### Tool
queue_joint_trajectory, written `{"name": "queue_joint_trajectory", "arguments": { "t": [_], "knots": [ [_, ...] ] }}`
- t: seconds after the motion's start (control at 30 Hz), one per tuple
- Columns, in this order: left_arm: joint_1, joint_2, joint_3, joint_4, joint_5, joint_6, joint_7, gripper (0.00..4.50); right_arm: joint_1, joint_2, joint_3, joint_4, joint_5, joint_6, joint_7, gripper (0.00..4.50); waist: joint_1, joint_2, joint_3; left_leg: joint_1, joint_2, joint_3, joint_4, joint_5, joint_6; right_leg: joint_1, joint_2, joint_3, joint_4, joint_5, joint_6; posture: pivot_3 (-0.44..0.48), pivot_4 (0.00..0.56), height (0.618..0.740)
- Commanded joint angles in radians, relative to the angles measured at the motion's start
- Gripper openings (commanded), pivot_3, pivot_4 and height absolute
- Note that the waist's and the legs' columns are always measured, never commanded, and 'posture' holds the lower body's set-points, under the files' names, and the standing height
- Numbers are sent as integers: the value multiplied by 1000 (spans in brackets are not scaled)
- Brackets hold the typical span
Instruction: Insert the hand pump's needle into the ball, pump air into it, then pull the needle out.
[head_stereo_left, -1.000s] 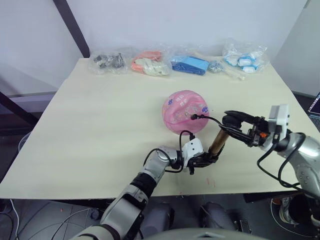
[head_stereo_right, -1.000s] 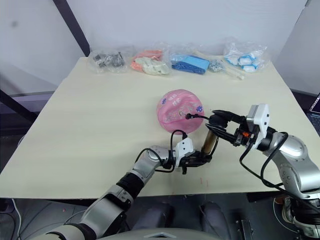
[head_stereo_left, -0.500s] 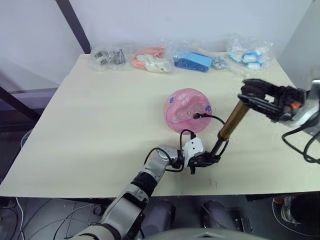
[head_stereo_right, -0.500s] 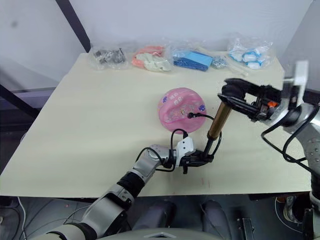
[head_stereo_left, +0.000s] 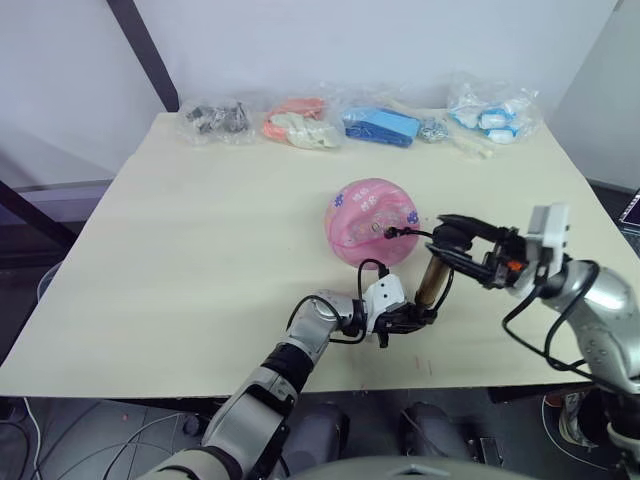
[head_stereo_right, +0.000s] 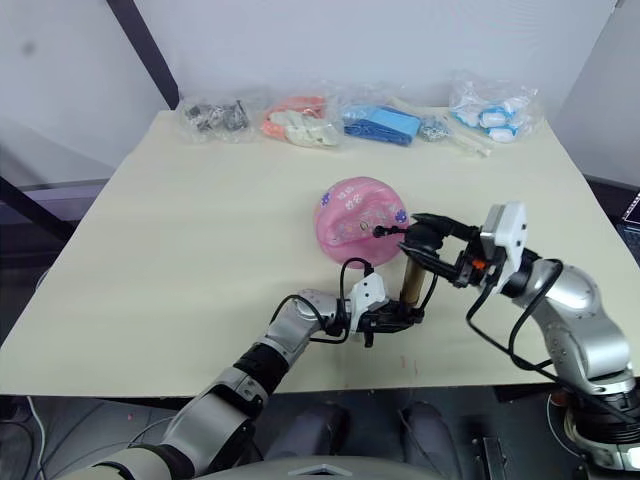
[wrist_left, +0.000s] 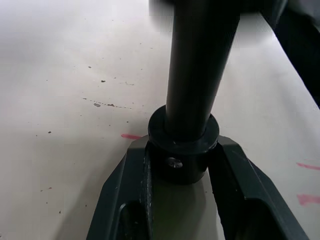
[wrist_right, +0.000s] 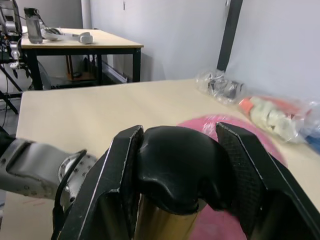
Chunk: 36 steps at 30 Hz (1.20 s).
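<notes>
The pink ball (head_stereo_left: 371, 222) rests mid-table. The hand pump (head_stereo_left: 433, 281) stands nearly upright just to its right, its bronze barrel short between the black caps. My left gripper (head_stereo_left: 417, 316) is shut on the pump's black base cap (wrist_left: 183, 145) at the tabletop. My right gripper (head_stereo_left: 452, 240) is shut on the black handle (wrist_right: 176, 167) at the top. The black hose (head_stereo_left: 413, 234) curves from the pump to the ball, and its fitting sits against the ball's right side. The needle itself is hidden at the fitting.
Several clear bags line the table's far edge: dark parts (head_stereo_left: 217, 118), orange and white items (head_stereo_left: 297, 126), a blue object (head_stereo_left: 380, 127), blue-white pieces (head_stereo_left: 487, 113). The table's front edge (head_stereo_left: 200, 385) lies just below my left gripper.
My right gripper raised the handle high half a second ago, stretching the pump out, and has now pushed it back down. The left gripper and ball have stayed put.
</notes>
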Motion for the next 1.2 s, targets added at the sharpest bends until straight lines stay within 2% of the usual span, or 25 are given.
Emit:
{"name": "queue_joint_trajectory", "arguments": {
  "t": [0.03, 0.3, 0.5, 0.67, 0.77, 1.0, 1.2],
  "knots": [
    [7, 16, 8, 55, 11, 16, -2, 1078, 50, -2, 68, 50, -54, 4, 39, 1906, 0, 0, 0, 0, 0, 0, 0, 0, 0, 0, 0, 0, 0, 0, 0, 0, 150, 740],
    [5, 13, 13, 68, 6, 4, -12, 1078, -99, -73, -100, -66, 193, 140, 57, 1906, 2, 3, 7, -3, -1, 1, -1, 0, 0, -2, -1, 2, 0, 2, -3, 0, 150, 740],
    [5, 12, 17, 71, -1, 2, -19, 1078, -179, -140, -195, -83, 293, 229, 56, 1906, 3, 2, 9, -8, -2, 0, -3, 0, 0, -6, -2, 1, -1, 3, -4, 0, 150, 740],
    [8, 12, 22, 68, -6, 12, -18, 1078, -209, -131, -250, -69, 346, 245, 42, 1906, 3, 1, 11, -9, -2, 0, -3, 0, 0, -8, -3, 1, -1, 3, -4, 0, 150, 740],
    [12, 11, 22, 65, -8, 11, -16, 1078, -183, -94, -215, -80, 340, 248, 34, 1906, 3, 1, 11, -10, -2, 1, -3, 0, 0, -9, -3, 1, -1, 3, -4, 0, 150, 740],
    [12, 7, 22, 66, -8, 8, -16, 1078, -30, -46, -49, -10, 105, 128, 72, 1906, 2, 1, 10, -8, -2, 1, -3, 0, 0, -8, -3, 1, -1, 2, -3, 0, 150, 740],
    [11, 6, 21, 65, -5, 10, -13, 1078, 29, 3, 39, 65, -14, 15, 86, 1906, 1, 0, 10, -3, -1, 2, -3, 0, 0, -6, -2, 2, 0, 2, -3, 0, 150, 740]
  ]
}}
